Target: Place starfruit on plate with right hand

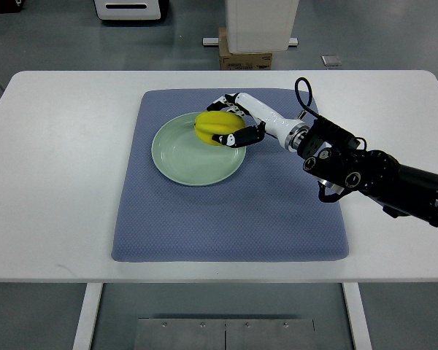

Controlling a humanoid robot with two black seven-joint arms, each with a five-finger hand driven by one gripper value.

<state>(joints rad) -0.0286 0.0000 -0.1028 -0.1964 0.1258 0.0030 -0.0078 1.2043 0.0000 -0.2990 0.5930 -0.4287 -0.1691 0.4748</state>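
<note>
Starfruit [214, 127] sits over the plate's [177, 162] upper-right rim, right hand [236, 121] w/ fingers curled around it; hand hides the fruit's right side, so can't tell if it touches the plate. Plate lies on a blue mat [226, 211], table [58, 175] open left and front. Right arm cut off at picture's right edge.

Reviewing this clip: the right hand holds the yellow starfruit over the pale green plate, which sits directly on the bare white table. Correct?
Not quite. In the top view the plate sits on a blue-grey mat, not on the bare table. The right hand does hold the starfruit over it.
</note>
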